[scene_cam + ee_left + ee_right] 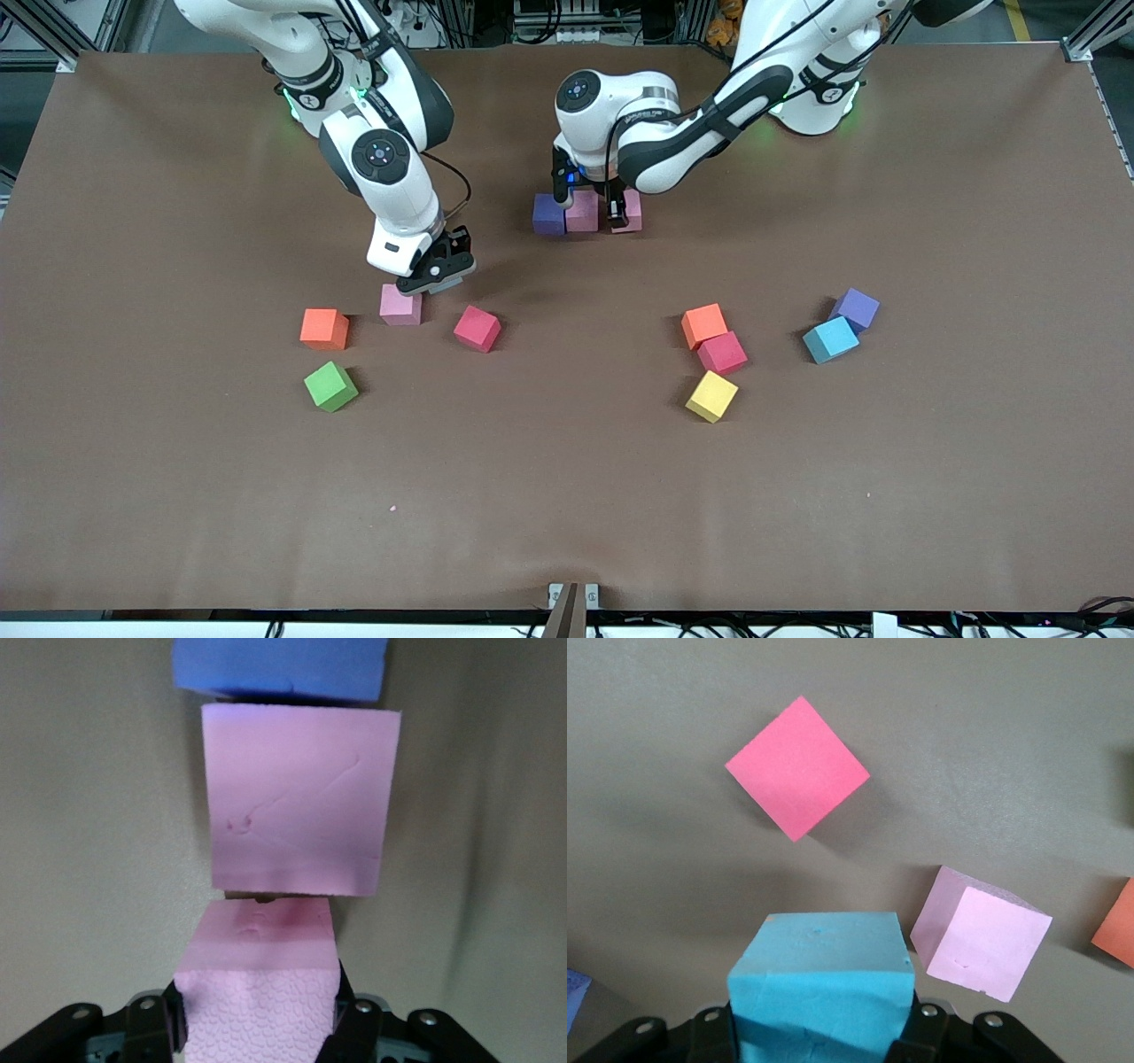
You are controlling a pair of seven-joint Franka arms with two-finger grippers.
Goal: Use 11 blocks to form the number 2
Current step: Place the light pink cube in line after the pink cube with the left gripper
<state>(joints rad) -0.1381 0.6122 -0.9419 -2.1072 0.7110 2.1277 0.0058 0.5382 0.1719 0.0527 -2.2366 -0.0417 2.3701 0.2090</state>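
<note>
While the right gripper [434,273] hangs in the upper-middle band of the frame, toward the right arm's end, pinching a light blue cube [819,992], I see it high over the loose pink cube [400,304]. A careless descent could clip that cube or the crimson cube [477,329] just beside it.

At top centre the number 2 is only a starting row [585,213]: purple cube [548,214], middle pink cube [582,211], then the held pink cube [257,992], on which the left gripper [620,213] is clamped. The wrist view shows a thin gap and a slight offset to its neighbour. I judge the soft foam may cling to a finger on release and skew the row.

If the right arm brings its cube in too soon, the arms may collide.
</note>
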